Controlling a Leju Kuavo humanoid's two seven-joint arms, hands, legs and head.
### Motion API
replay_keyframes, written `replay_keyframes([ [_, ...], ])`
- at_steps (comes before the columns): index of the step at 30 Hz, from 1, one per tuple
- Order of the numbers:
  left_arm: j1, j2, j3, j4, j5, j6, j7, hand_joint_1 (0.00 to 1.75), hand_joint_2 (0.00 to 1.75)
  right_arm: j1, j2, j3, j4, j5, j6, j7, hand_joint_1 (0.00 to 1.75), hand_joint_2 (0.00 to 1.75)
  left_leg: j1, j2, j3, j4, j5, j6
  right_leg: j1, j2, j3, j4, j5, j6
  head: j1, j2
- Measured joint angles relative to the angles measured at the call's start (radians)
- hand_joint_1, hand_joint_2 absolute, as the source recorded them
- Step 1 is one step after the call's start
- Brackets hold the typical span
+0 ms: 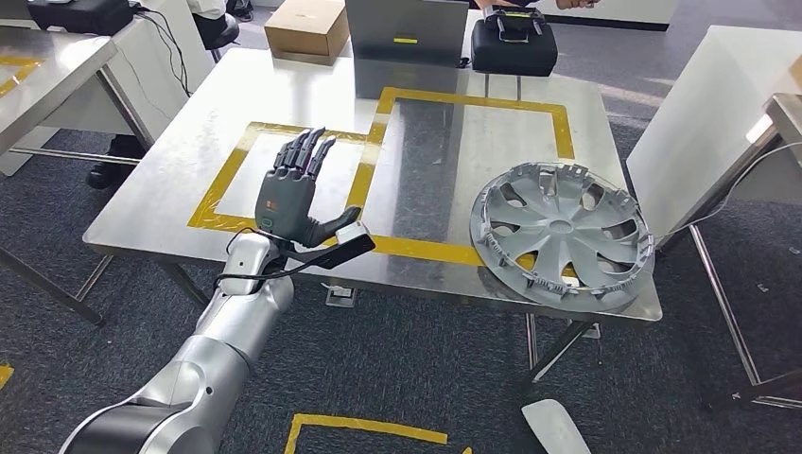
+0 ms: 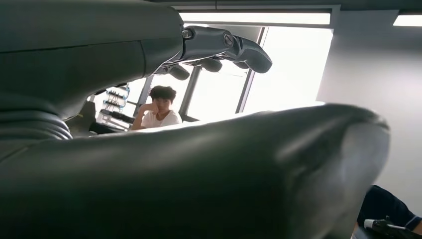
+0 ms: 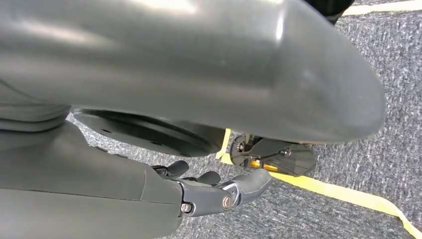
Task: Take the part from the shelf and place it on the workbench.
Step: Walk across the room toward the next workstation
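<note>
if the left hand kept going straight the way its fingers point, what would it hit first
Probably nothing soon. The left hand is open above the workbench, fingers pointing across it over the yellow tape outline. The grey panel at the far edge lies roughly ahead, though height is unclear.

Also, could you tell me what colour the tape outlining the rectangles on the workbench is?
Yellow. The tape on the steel workbench shows best in the head view.
</note>
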Motion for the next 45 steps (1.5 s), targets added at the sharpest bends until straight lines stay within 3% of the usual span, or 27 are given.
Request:
replay_keyframes([
  [9,-0.022,0.003,-0.008,0.021,0.003,0.000,-0.001,0.00,0.00,-0.001,0.002,0.000,0.000,0.001,0.000,-0.017,0.00,0.00,-0.005,0.000,-0.001,0.003,-0.002,0.003,-0.002,0.000,0.000,-0.002,0.002,0.004,0.000,0.000],
  [15,-0.038,0.016,-0.019,0.035,0.002,0.000,0.008,0.00,0.00,-0.003,0.003,0.000,0.000,0.001,0.000,-0.040,0.00,0.00,-0.006,0.001,0.001,-0.007,0.003,0.019,-0.010,0.001,-0.002,0.006,-0.007,0.017,0.000,0.000],
  [17,-0.042,0.018,-0.023,0.038,0.003,0.000,0.012,0.00,0.00,-0.003,0.003,0.000,0.000,0.000,0.000,-0.041,0.00,0.00,0.000,0.003,0.002,-0.016,0.010,0.026,-0.009,0.001,-0.033,0.074,-0.053,0.018,0.002,0.000],
  [19,-0.043,0.020,-0.025,0.043,0.004,0.000,0.012,0.00,0.00,-0.002,0.003,0.000,0.000,0.000,0.000,-0.038,0.00,0.00,-0.001,0.003,0.000,-0.017,0.012,0.028,-0.007,0.001,-0.096,0.204,-0.115,0.018,0.005,0.000],
  [20,-0.042,0.020,-0.026,0.045,0.005,0.000,0.012,0.00,0.00,-0.001,0.003,0.000,0.000,0.000,0.000,-0.037,0.00,0.00,-0.002,0.003,-0.002,-0.016,0.012,0.027,-0.007,0.001,-0.121,0.256,-0.128,0.018,0.005,0.000],
  [21,-0.041,0.021,-0.027,0.048,0.006,0.000,0.012,0.00,0.00,-0.001,0.003,0.000,0.000,0.000,0.000,-0.035,0.00,0.00,-0.002,0.003,-0.003,-0.015,0.013,0.026,-0.007,0.001,-0.133,0.276,-0.122,0.017,0.006,0.000],
  [22,-0.041,0.021,-0.029,0.049,0.008,0.000,0.012,0.00,0.00,-0.001,0.003,-0.001,0.000,0.000,0.000,-0.035,0.00,0.00,-0.002,0.003,-0.005,-0.014,0.014,0.025,-0.007,0.001,-0.125,0.256,-0.097,0.015,0.006,0.000],
  [25,-0.042,0.022,-0.031,0.050,0.011,0.000,0.012,0.00,0.00,-0.002,0.002,-0.001,0.000,0.000,0.000,-0.035,0.00,0.00,-0.001,0.002,-0.009,-0.009,0.020,0.014,-0.005,0.002,-0.039,0.074,-0.005,0.006,0.006,0.000],
  [27,-0.043,0.023,-0.032,0.050,0.012,0.000,0.012,0.00,0.00,-0.003,0.002,-0.001,0.000,0.000,0.000,-0.035,0.00,0.00,-0.002,0.001,-0.013,-0.009,0.028,-0.001,0.002,0.004,-0.020,0.022,0.011,-0.006,0.005,0.000],
  [30,-0.044,0.026,-0.034,0.049,0.013,0.000,0.011,0.00,0.00,-0.003,0.003,-0.001,0.000,0.000,0.000,-0.035,0.00,0.00,0.000,0.000,-0.021,-0.010,0.034,-0.024,0.003,0.004,-0.034,0.016,0.029,-0.029,0.004,0.000],
  [32,-0.044,0.029,-0.034,0.049,0.013,0.000,0.011,0.00,0.00,-0.003,0.003,-0.001,0.000,0.000,0.000,-0.035,0.00,0.00,0.003,0.002,-0.044,0.045,-0.022,-0.035,-0.001,0.001,-0.047,0.009,0.047,-0.043,0.002,0.000],
  [34,-0.044,0.032,-0.036,0.050,0.013,0.000,0.011,0.00,0.00,-0.003,0.003,-0.001,0.000,0.000,0.000,-0.035,0.00,0.00,0.007,0.003,-0.081,0.169,-0.112,-0.044,-0.001,0.000,-0.066,0.009,0.062,-0.048,-0.002,0.000],
  [35,-0.043,0.033,-0.037,0.051,0.013,0.000,0.011,0.00,0.00,-0.003,0.003,-0.001,0.000,0.000,0.000,-0.035,0.00,0.00,0.008,0.003,-0.094,0.227,-0.141,-0.047,0.000,-0.001,-0.076,0.010,0.070,-0.048,-0.003,0.000],
  [36,-0.043,0.034,-0.038,0.052,0.013,0.000,0.011,0.00,0.00,-0.003,0.003,-0.001,0.000,0.000,0.000,-0.035,0.00,0.00,0.010,0.003,-0.094,0.260,-0.151,-0.050,0.000,-0.002,-0.086,0.011,0.077,-0.047,-0.003,0.000],
  [37,-0.042,0.035,-0.039,0.052,0.013,0.000,0.011,0.00,0.00,-0.003,0.003,-0.001,0.000,0.000,0.000,-0.035,0.00,0.00,0.012,0.004,-0.077,0.257,-0.141,-0.052,0.000,-0.003,-0.097,0.012,0.084,-0.045,-0.003,0.000],
  [39,-0.043,0.035,-0.039,0.052,0.013,0.000,0.011,0.00,0.00,-0.003,0.003,-0.001,0.000,0.000,0.000,-0.035,0.00,0.00,0.017,0.006,0.006,0.153,-0.099,-0.053,0.000,-0.004,-0.113,0.016,0.096,-0.038,-0.004,0.000],
  [41,-0.047,0.034,-0.040,0.051,0.013,0.000,0.012,0.00,0.00,-0.005,0.003,-0.001,0.000,0.000,0.000,-0.035,0.00,0.00,0.017,0.005,0.084,0.035,-0.085,-0.048,0.001,-0.004,-0.127,0.021,0.106,-0.026,-0.004,0.000],
  [42,-0.050,0.033,-0.041,0.051,0.012,0.000,0.012,0.00,0.00,-0.006,0.002,-0.001,0.000,0.000,0.000,-0.035,0.00,0.00,0.015,0.004,0.099,0.006,-0.088,-0.043,0.002,-0.005,-0.132,0.023,0.112,-0.020,-0.004,0.000],
  [45,-0.055,0.033,-0.044,0.056,0.003,0.000,0.020,0.00,0.00,-0.007,0.002,-0.005,0.000,-0.001,0.000,-0.034,0.00,0.00,0.007,0.004,0.086,-0.006,-0.075,-0.015,-0.003,-0.005,-0.143,0.022,0.128,0.001,-0.004,0.000],
])
